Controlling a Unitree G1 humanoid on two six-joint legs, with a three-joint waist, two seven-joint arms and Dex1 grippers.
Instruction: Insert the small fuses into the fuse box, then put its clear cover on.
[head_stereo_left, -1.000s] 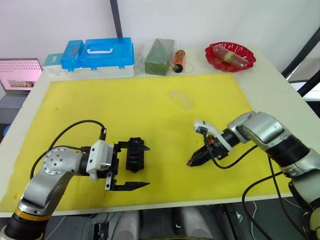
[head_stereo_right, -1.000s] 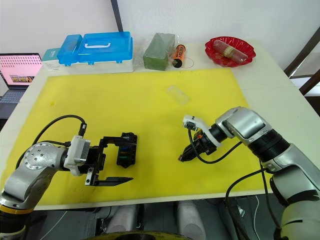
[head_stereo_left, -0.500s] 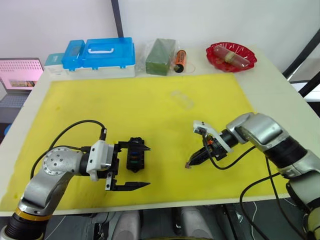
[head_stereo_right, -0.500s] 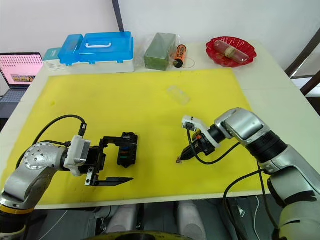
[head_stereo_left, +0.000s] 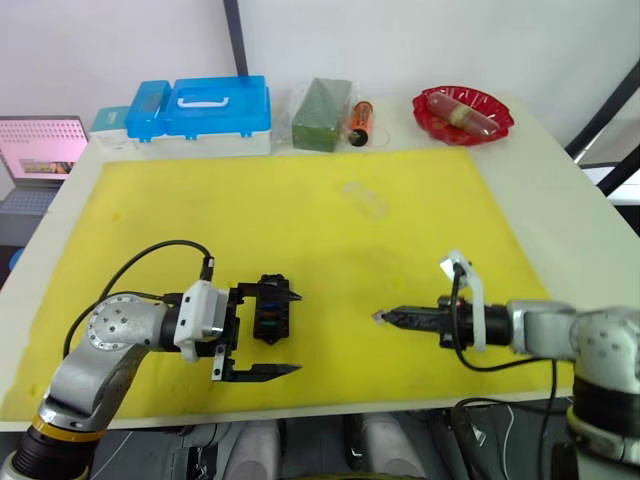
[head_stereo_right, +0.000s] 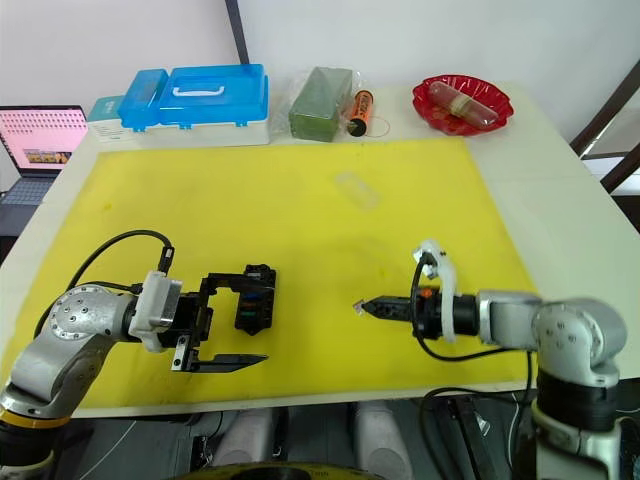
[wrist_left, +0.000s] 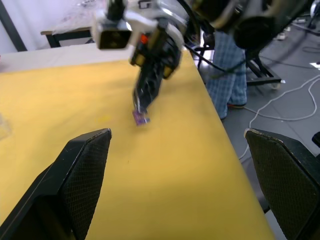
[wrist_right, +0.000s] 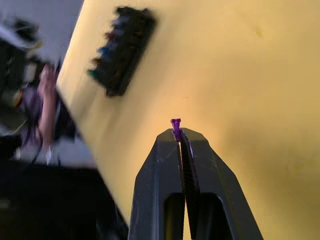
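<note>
Within 1 second the right gripper (wrist_right: 178, 134) had swung level, pinched on 1 purple fuse (wrist_right: 175, 123) and aimed at the fuse box (head_stereo_left: 270, 309) between the left gripper's (head_stereo_left: 262, 333) wide-open fingers, but letting go of the fuse came next.

The scene is evenly and brightly lit from above. Soft, short shadows are cast on the yellow mat (head_stereo_left: 300, 230) beneath the left hand (head_stereo_left: 265, 332) and right hand (head_stereo_left: 390, 318). Mild glare is seen on the blue-lidded case (head_stereo_left: 215, 105). In the right wrist view, the fuse box (wrist_right: 122, 47) and everything beyond it are smeared by motion blur. In the left wrist view, the near fingers (wrist_left: 82, 165) are rendered sharp.
</note>
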